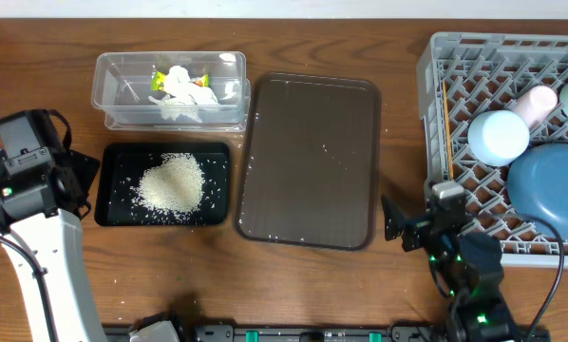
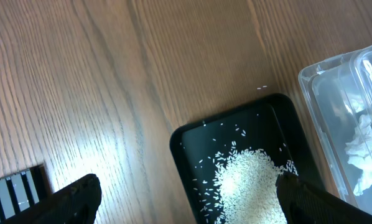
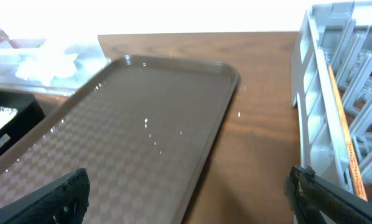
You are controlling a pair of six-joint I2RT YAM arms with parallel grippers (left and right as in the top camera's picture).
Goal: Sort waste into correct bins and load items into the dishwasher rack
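White rice (image 1: 170,180) is heaped in the black tray (image 1: 113,157), tissue (image 1: 184,87) and wrapper (image 1: 158,82) are kept in the clear tub (image 1: 104,90), and plate (image 1: 550,185), cup (image 1: 534,103) and chopstick (image 3: 339,112) are stood in the grey rack (image 1: 436,57), so sorting is judged complete. Left claw (image 2: 186,199) and right claw (image 3: 189,196) are held released, empty, over open counter (image 1: 312,285), well apart.

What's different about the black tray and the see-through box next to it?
The black tray is dark and solid; the see-through box is clear plastic. The black tray is shallow; the see-through box has taller walls. The black tray holds a heap of white rice; the see-through box holds a crumpled tissue and a small green-yellow wrapper. Both are rectangular and sit on the wooden table.
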